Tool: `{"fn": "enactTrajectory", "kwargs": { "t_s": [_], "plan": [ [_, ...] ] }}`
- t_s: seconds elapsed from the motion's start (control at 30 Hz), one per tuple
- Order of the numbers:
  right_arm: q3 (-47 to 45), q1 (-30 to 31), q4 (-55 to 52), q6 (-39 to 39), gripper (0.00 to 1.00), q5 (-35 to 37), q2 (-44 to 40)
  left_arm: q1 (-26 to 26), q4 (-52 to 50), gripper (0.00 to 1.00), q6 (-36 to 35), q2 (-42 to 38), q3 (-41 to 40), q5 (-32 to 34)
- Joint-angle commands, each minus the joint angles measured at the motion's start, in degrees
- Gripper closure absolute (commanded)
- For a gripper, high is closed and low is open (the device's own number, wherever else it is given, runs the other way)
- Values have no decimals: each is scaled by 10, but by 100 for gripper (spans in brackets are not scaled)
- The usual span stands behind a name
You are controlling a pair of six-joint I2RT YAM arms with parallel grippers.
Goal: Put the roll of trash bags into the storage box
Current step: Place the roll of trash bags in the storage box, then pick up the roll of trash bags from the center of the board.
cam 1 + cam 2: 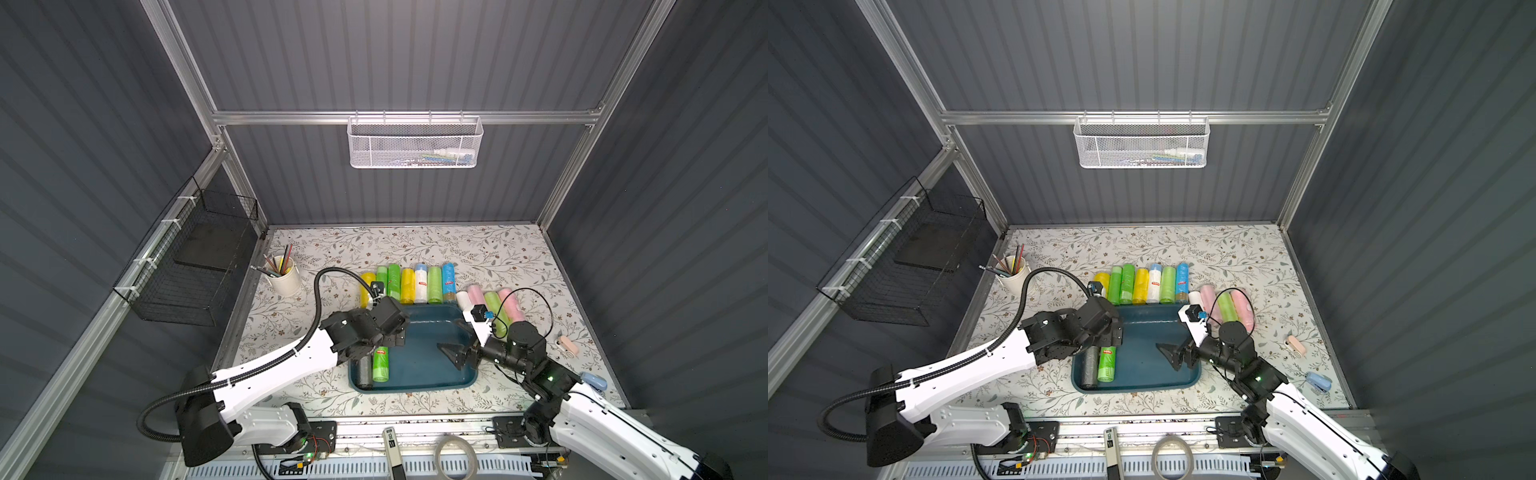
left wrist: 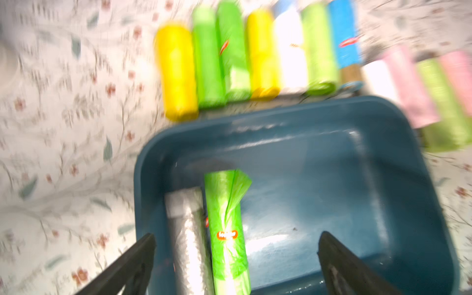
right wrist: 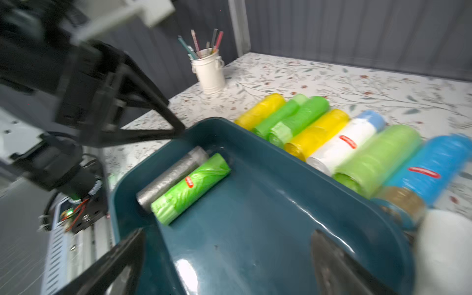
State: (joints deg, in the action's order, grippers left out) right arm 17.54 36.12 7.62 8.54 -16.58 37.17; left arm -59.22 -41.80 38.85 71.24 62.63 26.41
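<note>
Pincers gape empty: right pincer [image 3: 227, 233] over the storage box [image 1: 424, 361], left pincer [image 2: 236, 236] above the green roll [image 3: 190, 182] lying inside, just beside a grey roll [image 3: 173, 173]. Best to lift straight up, clear of the rim, before reaching for the row of rolls [image 1: 419, 284] beyond.

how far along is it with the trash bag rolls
Done: a grey roll and a green roll lie side by side in the storage box. In hand: nothing; the left gripper and right gripper are both open and empty. Left: the row of rolls on the table outside it.
</note>
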Motion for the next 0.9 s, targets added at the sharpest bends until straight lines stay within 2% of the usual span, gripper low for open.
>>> {"fn": "enactTrajectory", "kwargs": {
  "t_s": [0.0, 0.07, 0.2, 0.23, 0.33, 0.47, 0.5, 0.6, 0.63, 0.7, 0.87],
  "plan": [
    [19, -9, -35, 32, 1, 130, 0, 0, 82, 0, -177, -23, 36, 3],
    [47, -30, -72, 45, 1, 166, 17, 4, 130, 0, -258, -27, 53, -35],
    [123, -104, -165, 70, 1, 166, 81, 33, 165, 0, -328, -10, 93, -77],
    [150, -127, -195, 77, 1, 169, 102, 54, 183, 0, -330, -6, 94, -114],
    [224, -196, -288, 90, 1, 206, 164, 122, 236, 0, -320, 22, 89, -283],
    [287, -317, -345, 75, 1, 218, 227, 130, 295, 0, -345, 105, 87, -458],
    [297, -343, -348, 62, 1, 209, 237, 130, 300, 0, -350, 124, 91, -484],
    [339, -406, -376, 13, 2, 191, 290, 131, 361, 0, -321, 150, 70, -500],
    [357, -421, -388, -3, 7, 184, 317, 132, 379, 0, -305, 153, 62, -510],
    [389, -441, -418, -21, 17, 159, 370, 132, 353, 0, -303, 159, 70, -505],
    [420, -445, -434, -37, 27, 141, 472, 132, 270, 0, -325, 158, 99, -489]
  ]
}}
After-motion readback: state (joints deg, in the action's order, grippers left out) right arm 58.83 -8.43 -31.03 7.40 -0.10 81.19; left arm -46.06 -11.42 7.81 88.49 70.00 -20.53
